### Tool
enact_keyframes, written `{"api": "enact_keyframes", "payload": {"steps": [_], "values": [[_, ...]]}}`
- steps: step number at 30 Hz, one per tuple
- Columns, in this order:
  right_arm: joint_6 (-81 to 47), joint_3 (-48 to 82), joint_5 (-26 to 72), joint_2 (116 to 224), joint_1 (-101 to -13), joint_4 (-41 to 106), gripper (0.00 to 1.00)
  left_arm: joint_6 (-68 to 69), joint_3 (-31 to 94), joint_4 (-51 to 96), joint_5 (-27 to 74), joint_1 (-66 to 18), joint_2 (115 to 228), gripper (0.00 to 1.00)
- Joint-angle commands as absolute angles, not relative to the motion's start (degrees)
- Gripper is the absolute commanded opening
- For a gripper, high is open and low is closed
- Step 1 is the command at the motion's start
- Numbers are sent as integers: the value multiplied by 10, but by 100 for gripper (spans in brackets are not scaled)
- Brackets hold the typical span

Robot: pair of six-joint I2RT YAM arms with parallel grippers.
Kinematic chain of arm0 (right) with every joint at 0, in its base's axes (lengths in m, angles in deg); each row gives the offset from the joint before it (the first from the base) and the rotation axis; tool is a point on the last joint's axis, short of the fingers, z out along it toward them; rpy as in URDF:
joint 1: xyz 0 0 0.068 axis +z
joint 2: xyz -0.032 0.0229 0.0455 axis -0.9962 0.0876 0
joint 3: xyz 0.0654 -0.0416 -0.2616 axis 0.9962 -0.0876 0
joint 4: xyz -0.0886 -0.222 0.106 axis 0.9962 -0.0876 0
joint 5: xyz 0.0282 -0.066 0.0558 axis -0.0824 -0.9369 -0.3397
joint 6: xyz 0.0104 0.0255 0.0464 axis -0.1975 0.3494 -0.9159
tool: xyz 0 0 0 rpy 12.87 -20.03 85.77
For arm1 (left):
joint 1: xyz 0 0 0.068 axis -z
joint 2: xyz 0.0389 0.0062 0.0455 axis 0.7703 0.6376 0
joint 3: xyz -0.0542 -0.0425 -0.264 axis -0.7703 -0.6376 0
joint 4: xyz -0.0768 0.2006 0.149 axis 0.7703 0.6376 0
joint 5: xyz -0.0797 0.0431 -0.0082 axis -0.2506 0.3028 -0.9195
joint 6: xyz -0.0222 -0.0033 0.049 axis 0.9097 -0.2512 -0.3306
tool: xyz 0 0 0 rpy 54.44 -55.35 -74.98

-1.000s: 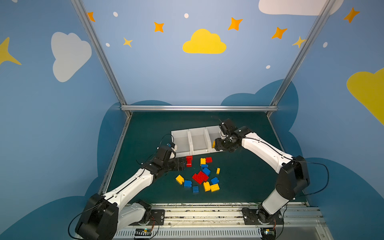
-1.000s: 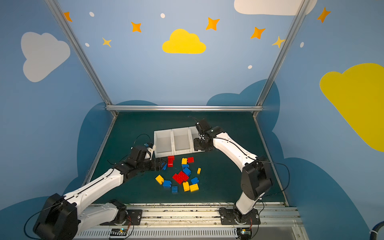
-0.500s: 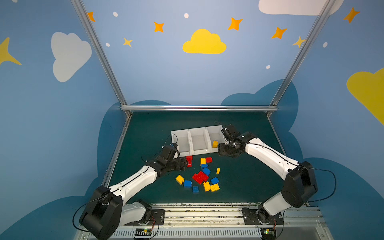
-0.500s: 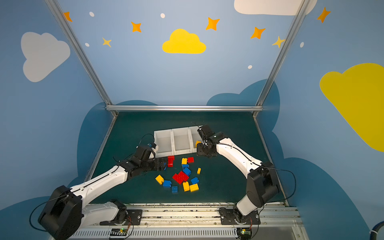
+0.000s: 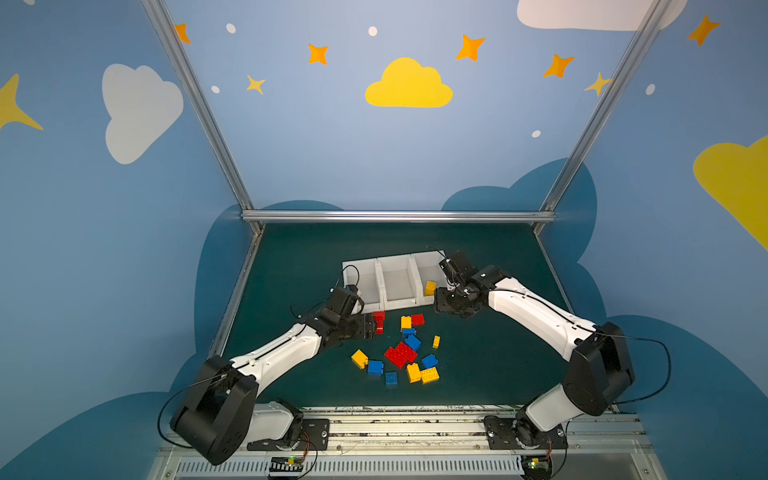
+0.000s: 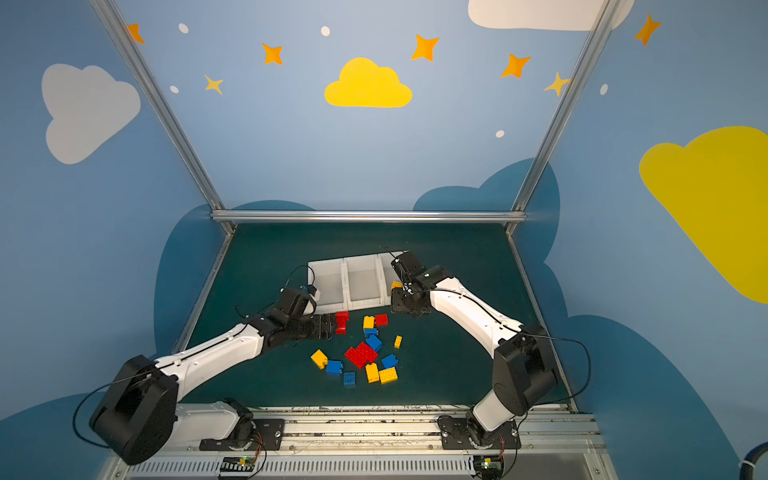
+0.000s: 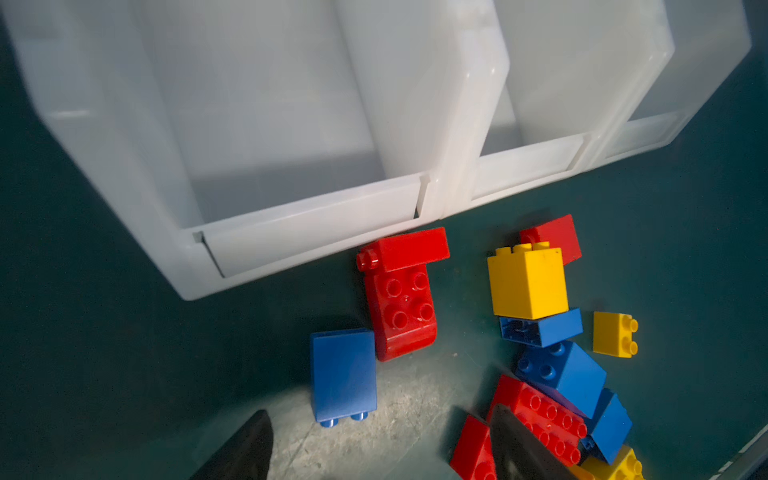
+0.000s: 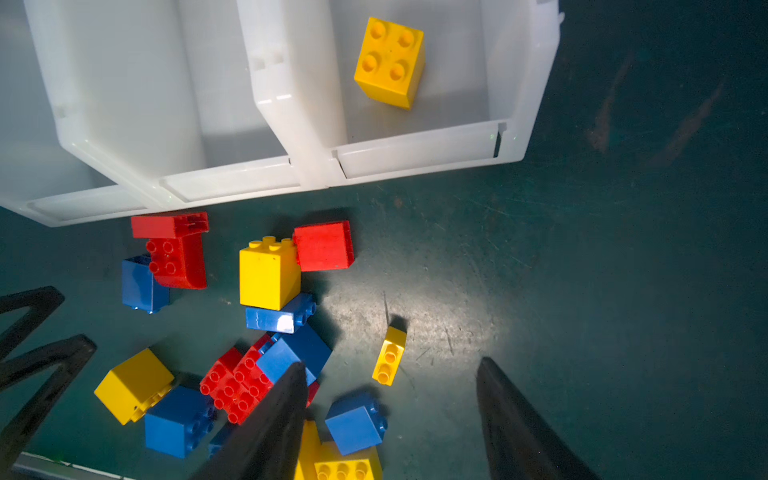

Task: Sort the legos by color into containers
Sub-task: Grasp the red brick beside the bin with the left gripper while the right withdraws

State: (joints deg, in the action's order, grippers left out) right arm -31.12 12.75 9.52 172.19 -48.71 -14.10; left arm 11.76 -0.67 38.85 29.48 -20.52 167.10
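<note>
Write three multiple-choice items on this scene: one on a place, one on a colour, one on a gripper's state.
1. In both top views, which bin holds a brick?
A. left
B. middle
C. right

2. What colour is that brick?
A. red
B. yellow
C. blue

3. How is the right gripper?
A. open, empty
B. shut on a brick
C. shut, empty

Answers:
1 C: the brick lies in the right bin, and the others hold nothing.
2 B: it shows yellow in the right wrist view.
3 A: the jaws stand apart and hold nothing.
</note>
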Motion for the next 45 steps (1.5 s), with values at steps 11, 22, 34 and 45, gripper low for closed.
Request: {"api": "enact_keyframes", "payload": {"steps": [11, 22, 34, 45], "values": [[-317, 123, 88, 1716, -483, -140, 65, 107, 71, 435, 313, -173, 1759, 77], [-313, 114, 90, 1708, -484, -136, 65, 98, 123, 451, 334, -164, 1821, 69], [-317, 99, 87, 1693, -487, -133, 65, 80, 165, 474, 344, -159, 1879, 63], [-322, 79, 86, 1676, -492, -128, 62, 85, 170, 485, 371, -135, 1900, 50]]}}
